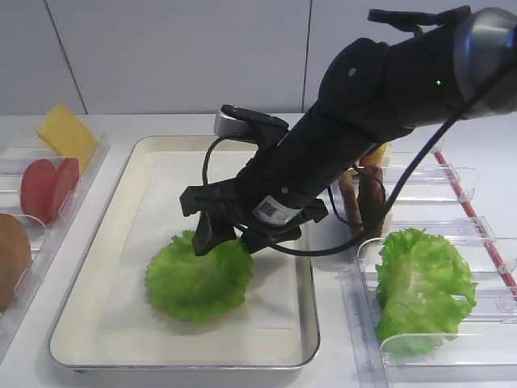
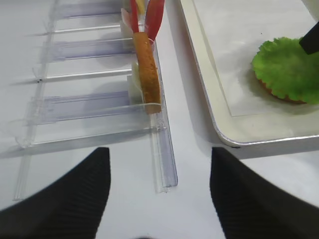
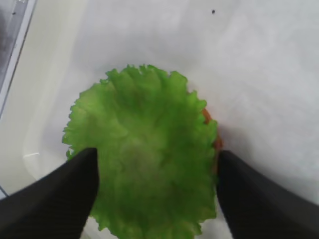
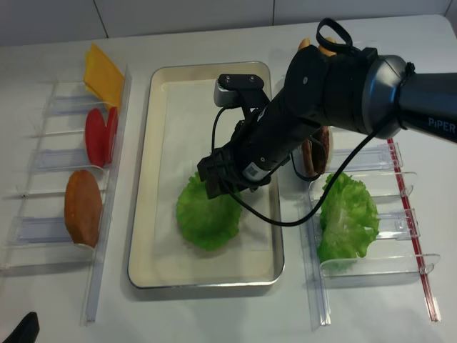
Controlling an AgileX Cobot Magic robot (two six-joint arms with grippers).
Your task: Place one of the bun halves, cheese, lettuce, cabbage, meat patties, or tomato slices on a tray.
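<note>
The lettuce (image 1: 198, 279) (image 4: 208, 211) lies flat on a bun half on the cream tray (image 1: 161, 178) (image 4: 164, 128), near its front. An orange-brown edge (image 3: 207, 117) peeks out from under the leaf. My right gripper (image 1: 228, 241) (image 3: 157, 155) hovers just over the lettuce (image 3: 144, 149), open, one finger on each side and nothing held between them. Off to the left, my left gripper (image 2: 159, 152) stands open and empty over bare table, beside the tray's rim (image 2: 209, 89).
The clear rack on the left holds cheese (image 1: 69, 133), tomato slices (image 1: 48, 190) and a bun half (image 1: 12, 259). The right rack holds meat patties (image 1: 363, 198) and a bulky cabbage leaf (image 1: 424, 287). The right arm spans the tray's right side.
</note>
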